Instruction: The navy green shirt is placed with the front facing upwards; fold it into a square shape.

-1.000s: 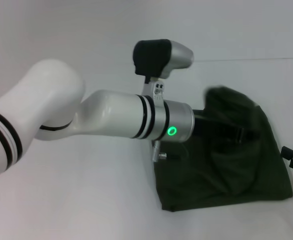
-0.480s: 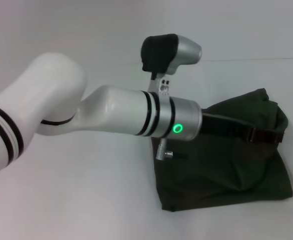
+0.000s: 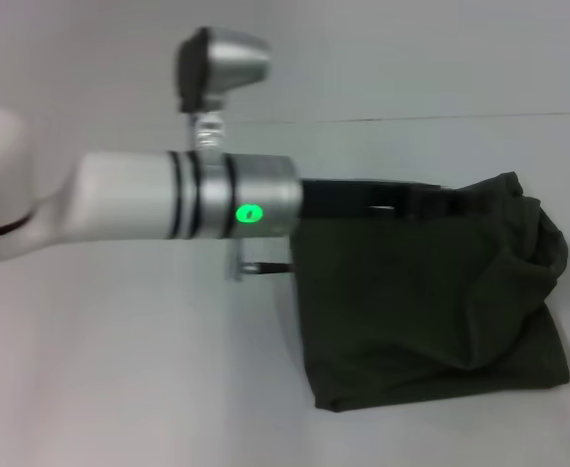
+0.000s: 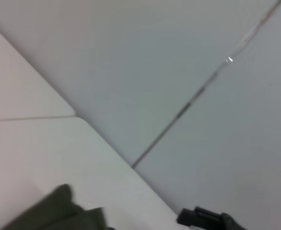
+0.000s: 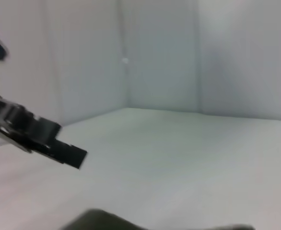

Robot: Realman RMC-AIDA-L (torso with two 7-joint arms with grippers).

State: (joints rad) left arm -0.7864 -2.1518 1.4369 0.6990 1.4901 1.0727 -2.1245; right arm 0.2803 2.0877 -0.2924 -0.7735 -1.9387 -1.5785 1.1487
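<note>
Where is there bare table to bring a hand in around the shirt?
Bare table runs left of the navy green shirt, below the left arm; a narrower strip lies along the shirt's near edge. It is crowded at the shirt's far edge, where the left end effector reaches across.

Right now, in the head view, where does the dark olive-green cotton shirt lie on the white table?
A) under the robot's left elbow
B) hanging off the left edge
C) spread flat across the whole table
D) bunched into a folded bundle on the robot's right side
D: the dark olive-green cotton shirt sits as a compact folded bundle right of centre, with the left gripper reaching over its far edge.
</note>
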